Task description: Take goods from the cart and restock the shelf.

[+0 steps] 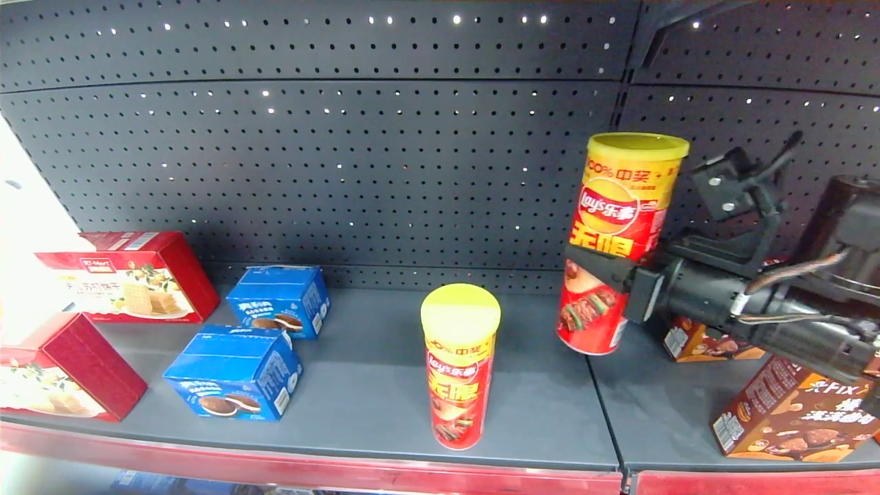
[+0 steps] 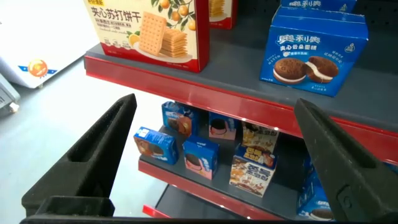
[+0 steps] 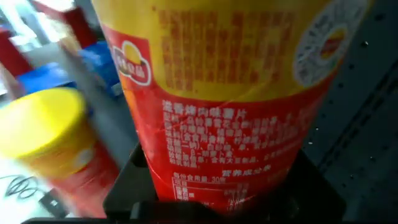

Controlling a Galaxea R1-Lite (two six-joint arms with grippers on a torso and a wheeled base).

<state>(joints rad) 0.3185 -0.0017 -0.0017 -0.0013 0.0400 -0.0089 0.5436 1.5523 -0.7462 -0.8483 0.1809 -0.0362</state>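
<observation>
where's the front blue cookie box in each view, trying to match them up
Head view: the front blue cookie box sits near the front edge of the shelf, left of the standing chips can.
Left wrist view: it sits at the shelf's front edge, with a second blue box behind it.
Right wrist view: probably the blurred blue patch beyond the standing can's yellow lid.
Shared landmark: the front cracker box, also seen by the left wrist.

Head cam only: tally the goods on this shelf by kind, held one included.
chip cans: 2, one in the right gripper
red cracker boxes: 2
blue cookie boxes: 2
brown snack boxes: 2 visible
Total: 8
</observation>
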